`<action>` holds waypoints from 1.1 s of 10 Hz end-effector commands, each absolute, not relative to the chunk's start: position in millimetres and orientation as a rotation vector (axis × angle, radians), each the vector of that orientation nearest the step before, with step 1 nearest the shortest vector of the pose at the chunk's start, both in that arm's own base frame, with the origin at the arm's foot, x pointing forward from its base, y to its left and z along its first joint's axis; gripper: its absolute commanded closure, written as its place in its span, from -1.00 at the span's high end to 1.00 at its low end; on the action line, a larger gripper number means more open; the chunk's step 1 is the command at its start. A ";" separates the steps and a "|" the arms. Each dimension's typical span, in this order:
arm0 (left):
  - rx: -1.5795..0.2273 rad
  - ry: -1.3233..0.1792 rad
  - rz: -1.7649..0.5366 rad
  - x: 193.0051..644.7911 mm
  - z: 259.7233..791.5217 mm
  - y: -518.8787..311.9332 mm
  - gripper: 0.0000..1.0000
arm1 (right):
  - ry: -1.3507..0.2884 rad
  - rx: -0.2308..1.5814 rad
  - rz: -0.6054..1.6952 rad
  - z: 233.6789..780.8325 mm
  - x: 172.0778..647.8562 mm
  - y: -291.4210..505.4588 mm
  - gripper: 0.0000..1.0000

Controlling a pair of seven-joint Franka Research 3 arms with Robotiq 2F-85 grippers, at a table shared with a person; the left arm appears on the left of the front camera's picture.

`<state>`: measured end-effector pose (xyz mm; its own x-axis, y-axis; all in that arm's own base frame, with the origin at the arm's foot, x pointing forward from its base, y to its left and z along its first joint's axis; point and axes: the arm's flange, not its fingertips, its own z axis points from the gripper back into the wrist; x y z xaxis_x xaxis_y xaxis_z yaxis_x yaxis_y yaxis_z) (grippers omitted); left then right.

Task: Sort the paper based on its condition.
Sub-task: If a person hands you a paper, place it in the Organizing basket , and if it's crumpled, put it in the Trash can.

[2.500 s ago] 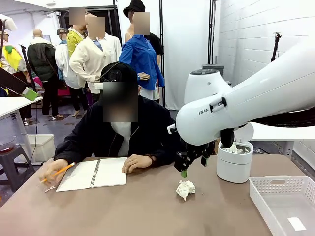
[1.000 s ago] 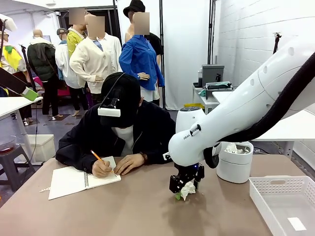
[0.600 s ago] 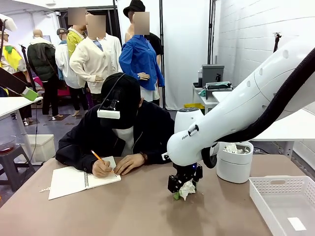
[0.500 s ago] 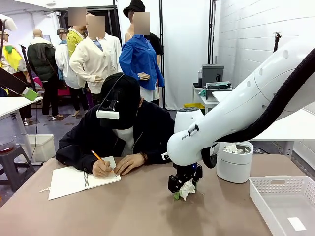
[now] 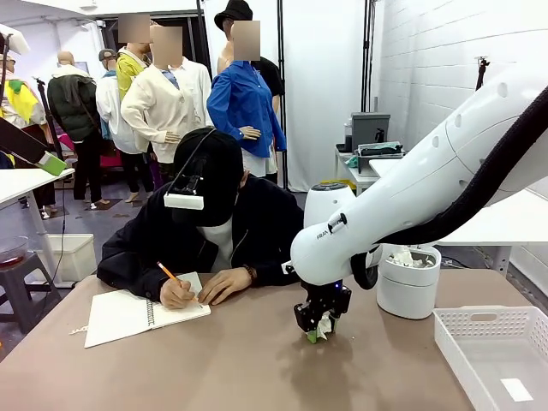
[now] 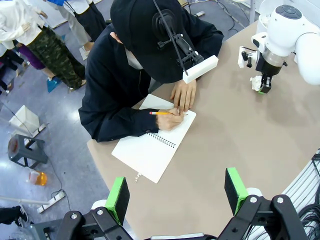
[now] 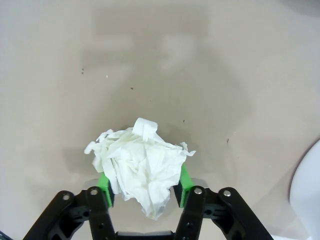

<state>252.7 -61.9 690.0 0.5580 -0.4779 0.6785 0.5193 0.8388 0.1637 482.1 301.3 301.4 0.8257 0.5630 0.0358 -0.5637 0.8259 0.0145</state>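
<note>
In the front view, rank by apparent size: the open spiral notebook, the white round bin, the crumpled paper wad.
1. Open white spiral notebook.
2. White round bin, though it looks close to the notebook, so unsure.
3. Crumpled white paper wad, clearly smallest, partly hidden between the right end effector's green pads.

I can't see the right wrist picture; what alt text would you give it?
The robot's right hand pinches a crumpled wad of white paper between its two green pads, seen from just above the bare brown table. A white curved edge shows at the right.
</note>
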 end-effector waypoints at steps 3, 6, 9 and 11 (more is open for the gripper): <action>-0.058 -0.783 -0.586 252.3 690.3 -62.2 1.00 | -0.030 -0.013 0.546 295.7 483.1 298.1 -1.00; -0.058 -0.783 -0.586 252.3 690.3 -62.2 1.00 | -0.025 -0.048 0.562 321.1 474.6 295.8 -1.00; -0.058 -0.783 -0.586 252.3 690.3 -62.2 1.00 | -0.048 -0.147 0.597 374.5 460.7 290.4 -1.00; -0.058 -0.783 -0.586 252.3 690.3 -62.2 1.00 | -0.069 -0.149 0.590 408.0 456.3 280.6 -1.00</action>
<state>252.7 -61.9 690.0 0.5581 -0.4778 0.6785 0.5193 0.8388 0.1636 458.5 283.9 402.4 0.8203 0.5717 0.0166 -0.5651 0.8146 -0.1306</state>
